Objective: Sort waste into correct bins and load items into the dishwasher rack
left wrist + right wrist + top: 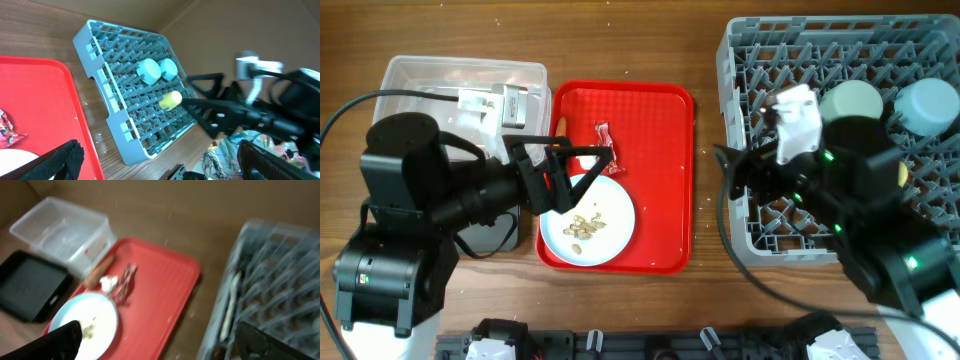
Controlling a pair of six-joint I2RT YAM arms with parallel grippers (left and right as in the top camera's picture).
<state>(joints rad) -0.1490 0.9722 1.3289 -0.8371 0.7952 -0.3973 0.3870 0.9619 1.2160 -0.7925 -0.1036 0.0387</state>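
The pale blue plate (588, 226) lies on a red tray (660, 180) with beige scraps (584, 225) on it. A red wrapper (607, 146) lies behind it. My left gripper (585, 180) hangs open above the plate and holds nothing. In the right wrist view a carrot piece (98, 272) and a white tissue (107, 283) sit beside the wrapper (125, 280). The grey rack (740, 60) holds a green bowl (852, 100), a blue bowl (928, 105), a yellow cup (170, 99) and a white spoon (231, 305). My right gripper (728, 172) is open and empty at the rack's left edge.
The clear tub (460, 75) stands at the back left. The black tray (30, 285) sits in front of it, mostly under my left arm in the overhead view. A strip of bare wood (708, 200) separates the red tray from the rack.
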